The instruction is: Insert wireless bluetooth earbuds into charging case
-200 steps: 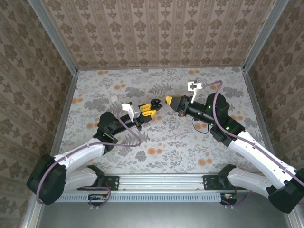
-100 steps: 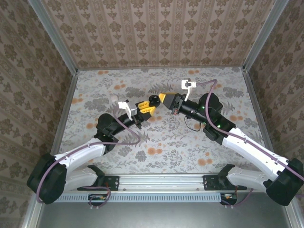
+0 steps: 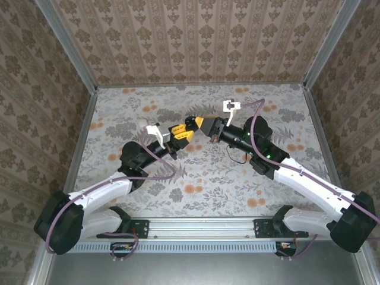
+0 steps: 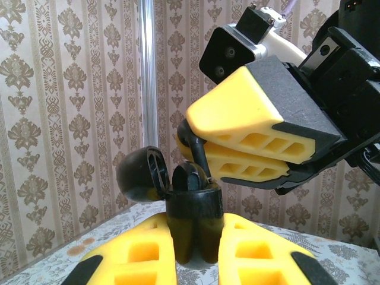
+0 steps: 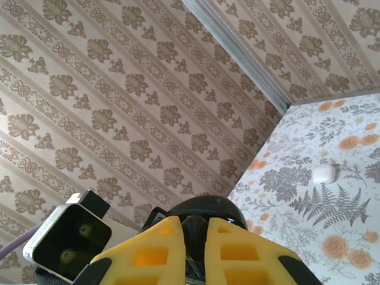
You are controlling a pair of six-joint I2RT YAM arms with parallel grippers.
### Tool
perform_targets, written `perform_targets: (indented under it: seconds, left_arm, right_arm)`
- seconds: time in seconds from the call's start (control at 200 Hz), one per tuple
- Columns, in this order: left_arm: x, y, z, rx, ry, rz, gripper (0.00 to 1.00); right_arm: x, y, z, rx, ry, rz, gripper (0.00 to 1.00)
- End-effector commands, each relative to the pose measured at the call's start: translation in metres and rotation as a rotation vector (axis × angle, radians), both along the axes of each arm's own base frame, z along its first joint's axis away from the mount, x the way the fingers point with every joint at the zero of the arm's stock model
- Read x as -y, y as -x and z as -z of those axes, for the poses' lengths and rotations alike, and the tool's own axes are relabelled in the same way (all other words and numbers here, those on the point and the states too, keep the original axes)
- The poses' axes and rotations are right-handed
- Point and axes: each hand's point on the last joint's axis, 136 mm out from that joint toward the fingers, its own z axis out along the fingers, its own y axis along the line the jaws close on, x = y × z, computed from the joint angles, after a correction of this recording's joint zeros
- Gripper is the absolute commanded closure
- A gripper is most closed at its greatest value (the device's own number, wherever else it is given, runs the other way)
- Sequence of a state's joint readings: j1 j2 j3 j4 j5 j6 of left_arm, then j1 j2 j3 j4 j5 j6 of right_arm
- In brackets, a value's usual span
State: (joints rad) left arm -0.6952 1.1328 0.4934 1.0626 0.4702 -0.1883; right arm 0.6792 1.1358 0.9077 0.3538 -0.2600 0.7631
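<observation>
Pinching the tiny, likely slippery earbud (image 4: 198,151) by its stem, the right end effector (image 4: 185,132) sits above the left end effector (image 4: 193,255) — clamped low on the rigid charging case (image 4: 193,208).

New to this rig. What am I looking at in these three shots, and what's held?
Two robot arms are bolted at the near edge of a floral table, each ending in a two-finger gripper. The wide picture comes from a fixed camera above and behind them; the other two from a camera on each wrist. The left gripper is shut on a black charging case, its lid flipped open. The right gripper is shut on a black earbud at the case's mouth. A small white object lies on the table; I can't tell what it is.
</observation>
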Motion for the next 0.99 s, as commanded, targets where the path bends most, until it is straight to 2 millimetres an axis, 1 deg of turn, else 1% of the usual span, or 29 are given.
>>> perform_targets:
  seconds: [0.0, 0.215, 0.375, 0.545, 0.755, 0.805, 0.87, 0.99]
  left_arm:
    - [0.0, 0.004, -0.025, 0.042, 0.061, 0.009, 1.0]
    - [-0.001, 0.004, -0.028, 0.047, 0.067, 0.005, 1.0]
    - [-0.003, 0.002, -0.029, 0.043, 0.073, -0.008, 1.0]
    - [-0.005, -0.001, -0.028, 0.029, 0.083, -0.028, 1.0]
    - [-0.005, -0.002, -0.027, 0.025, 0.085, -0.031, 1.0]
    - [-0.006, -0.001, -0.027, 0.025, 0.085, -0.029, 1.0]
    - [-0.006, 0.0, -0.026, 0.026, 0.085, -0.028, 1.0]
    - [-0.007, 0.0, -0.025, 0.025, 0.084, -0.031, 1.0]
  right_arm:
    - [-0.002, -0.003, 0.002, 0.001, -0.008, 0.014, 0.89]
    - [-0.003, -0.003, 0.003, -0.003, -0.005, 0.009, 0.89]
    - [-0.001, 0.0, 0.009, -0.021, 0.004, 0.006, 0.89]
    - [0.001, 0.003, 0.022, -0.067, 0.016, 0.005, 0.89]
    - [-0.006, 0.002, 0.043, -0.16, 0.058, -0.019, 0.89]
    - [-0.006, 0.002, 0.048, -0.175, 0.063, -0.017, 0.87]
    - [-0.005, 0.001, 0.051, -0.187, 0.06, -0.008, 0.83]
    - [-0.004, 0.001, 0.046, -0.184, 0.056, -0.006, 0.8]
